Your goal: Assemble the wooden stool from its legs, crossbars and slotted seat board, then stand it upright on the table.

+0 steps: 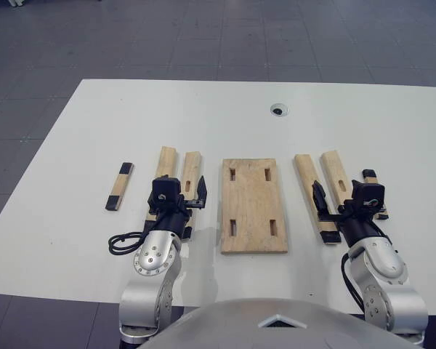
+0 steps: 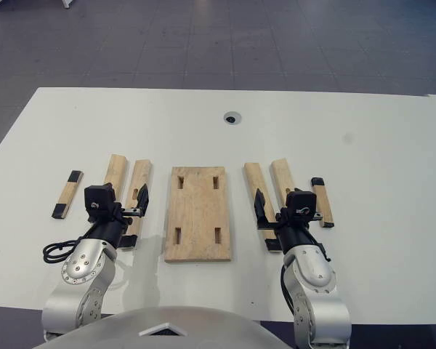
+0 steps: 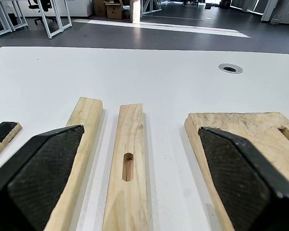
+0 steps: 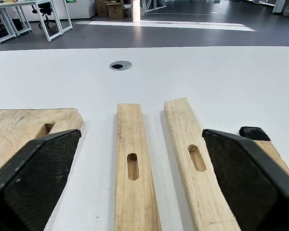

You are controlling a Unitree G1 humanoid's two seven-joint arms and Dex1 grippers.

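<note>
The slotted seat board [image 1: 253, 205] lies flat in the middle of the white table [image 1: 80, 131]. Left of it lie two wooden legs [image 1: 166, 161] [image 1: 192, 169] and a short black-tipped crossbar [image 1: 120, 186]. To the board's right lie two more legs [image 1: 304, 174] [image 1: 335, 170] and a second crossbar [image 2: 321, 201]. My left gripper [image 1: 180, 193] hovers open low over the near ends of the left legs; one slotted leg [image 3: 127, 163] runs between its fingers [image 3: 38, 178]. My right gripper [image 1: 343, 196] is open over the right legs [image 4: 133, 163] [image 4: 192, 154], holding nothing.
A round cable hole [image 1: 278, 110] sits in the table behind the board. The table's far half and both outer sides are bare white surface. Grey floor surrounds the table; the front edge is close to the arms.
</note>
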